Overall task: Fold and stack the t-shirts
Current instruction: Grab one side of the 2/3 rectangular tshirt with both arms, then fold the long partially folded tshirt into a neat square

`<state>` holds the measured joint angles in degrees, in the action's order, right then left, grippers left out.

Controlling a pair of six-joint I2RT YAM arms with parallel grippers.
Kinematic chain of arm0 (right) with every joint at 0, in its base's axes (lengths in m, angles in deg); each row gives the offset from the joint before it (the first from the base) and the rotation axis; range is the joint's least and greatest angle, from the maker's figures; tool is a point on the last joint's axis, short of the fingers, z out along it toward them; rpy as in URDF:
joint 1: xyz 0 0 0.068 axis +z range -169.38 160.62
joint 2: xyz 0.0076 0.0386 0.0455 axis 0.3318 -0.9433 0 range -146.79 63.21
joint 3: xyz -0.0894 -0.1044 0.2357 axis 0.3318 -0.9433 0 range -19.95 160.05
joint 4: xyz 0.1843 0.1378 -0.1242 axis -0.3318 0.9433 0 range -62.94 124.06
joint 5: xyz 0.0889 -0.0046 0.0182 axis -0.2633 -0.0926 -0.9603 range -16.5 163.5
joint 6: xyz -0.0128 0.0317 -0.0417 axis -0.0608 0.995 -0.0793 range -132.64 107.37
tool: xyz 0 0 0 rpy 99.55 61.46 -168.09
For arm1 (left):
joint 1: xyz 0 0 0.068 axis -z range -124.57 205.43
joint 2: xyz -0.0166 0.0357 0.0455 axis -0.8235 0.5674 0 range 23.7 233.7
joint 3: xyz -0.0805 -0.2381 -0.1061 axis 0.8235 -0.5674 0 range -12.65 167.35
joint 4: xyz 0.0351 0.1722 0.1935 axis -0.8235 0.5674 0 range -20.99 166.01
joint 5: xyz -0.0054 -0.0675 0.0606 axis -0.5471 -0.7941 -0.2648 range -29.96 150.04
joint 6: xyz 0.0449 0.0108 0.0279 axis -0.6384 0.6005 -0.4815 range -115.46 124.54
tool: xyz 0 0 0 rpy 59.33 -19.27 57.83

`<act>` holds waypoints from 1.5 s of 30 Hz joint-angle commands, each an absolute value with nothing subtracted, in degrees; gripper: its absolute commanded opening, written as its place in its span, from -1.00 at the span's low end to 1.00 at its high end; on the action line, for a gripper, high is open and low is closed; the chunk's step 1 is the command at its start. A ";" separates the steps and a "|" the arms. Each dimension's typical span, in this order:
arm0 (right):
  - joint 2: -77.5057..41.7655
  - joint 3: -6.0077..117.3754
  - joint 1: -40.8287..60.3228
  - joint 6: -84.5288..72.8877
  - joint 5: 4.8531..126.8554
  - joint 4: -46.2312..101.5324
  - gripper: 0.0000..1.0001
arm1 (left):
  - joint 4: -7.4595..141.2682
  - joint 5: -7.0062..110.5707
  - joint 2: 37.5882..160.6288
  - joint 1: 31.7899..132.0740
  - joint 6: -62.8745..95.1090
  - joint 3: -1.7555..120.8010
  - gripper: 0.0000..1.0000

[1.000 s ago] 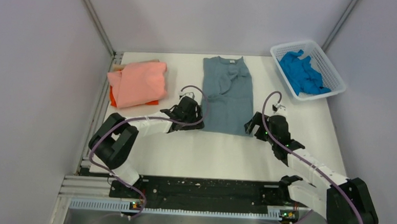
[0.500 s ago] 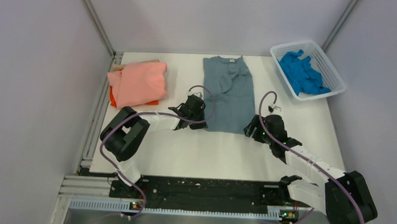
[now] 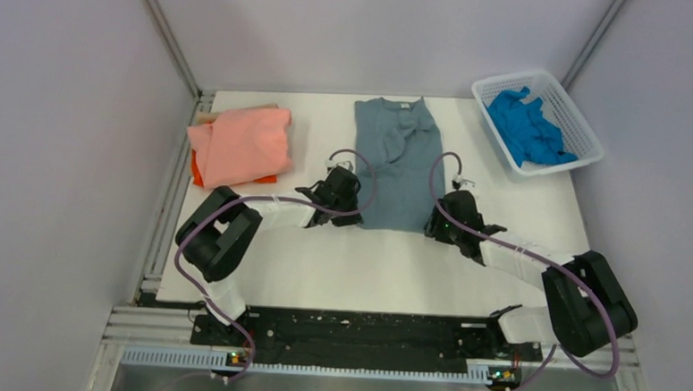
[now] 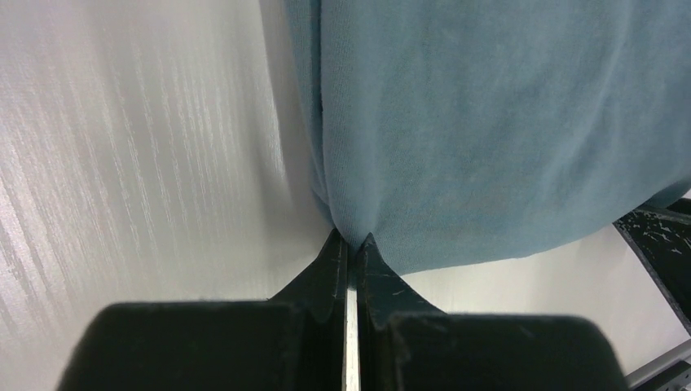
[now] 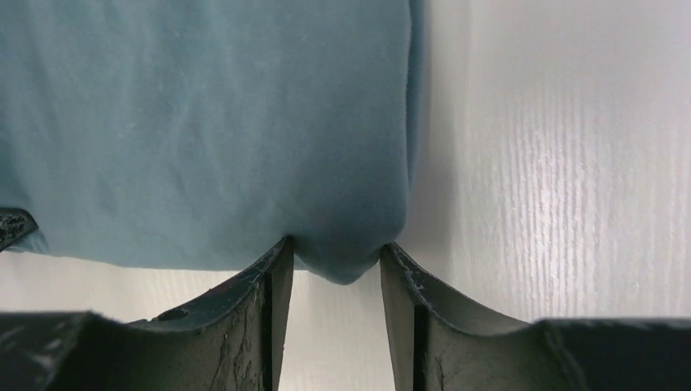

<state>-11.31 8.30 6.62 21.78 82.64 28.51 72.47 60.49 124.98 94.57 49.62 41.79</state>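
Grey-blue t-shirt [image 3: 400,167] lies flat, lengthwise, along the middle of the white table [image 3: 366,268]; my left gripper [image 4: 349,244] is pinched tight on its near left corner; my right gripper [image 5: 334,259] stands spread, its fingers straddling the near right corner without clamping it.

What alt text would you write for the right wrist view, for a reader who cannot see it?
The right hand is open, its two dark fingers on either side of a corner of a grey-blue t-shirt, which lies flat on a white table.
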 commanded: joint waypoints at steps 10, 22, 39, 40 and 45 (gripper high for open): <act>-17.94 10.64 7.81 20.07 77.56 21.45 -0.38 | 76.23 60.32 127.72 94.46 48.79 41.67 -1.00; -16.03 11.65 8.63 18.97 75.08 21.53 -1.00 | 77.79 60.97 124.32 94.46 48.45 41.02 -1.00; 27.23 10.38 13.52 23.25 67.34 42.43 -1.00 | 78.65 58.85 85.57 101.40 47.09 28.30 -1.00; 27.34 10.86 13.49 23.10 67.90 41.99 -1.00 | 78.11 59.32 85.20 101.40 46.50 28.67 -1.00; 22.51 14.09 13.49 22.73 71.12 37.01 -1.00 | 79.31 68.25 87.42 101.24 46.03 33.40 -1.00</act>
